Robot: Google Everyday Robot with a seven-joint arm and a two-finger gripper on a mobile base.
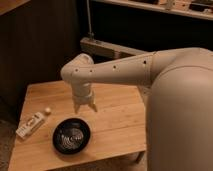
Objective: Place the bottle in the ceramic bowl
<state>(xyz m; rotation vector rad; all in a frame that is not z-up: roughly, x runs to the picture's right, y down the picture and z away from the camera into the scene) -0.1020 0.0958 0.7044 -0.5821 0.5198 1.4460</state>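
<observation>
The bottle [31,124] lies flat near the left edge of the wooden table [120,125], its small round cap [48,110] pointing toward the back right. The ceramic bowl [57,135], black and glossy with rings inside, sits empty near the front edge, just right of the bottle. My gripper [85,109] hangs fingers-down above the table, behind the bowl and to the right of the bottle. It is open, touches neither, and holds nothing.
My pale arm [120,70] reaches in from the right, and its bulky upper part [180,115] stands just right of the table. A grey rail [105,48] and a dark wall stand behind the table. Floor shows at the left.
</observation>
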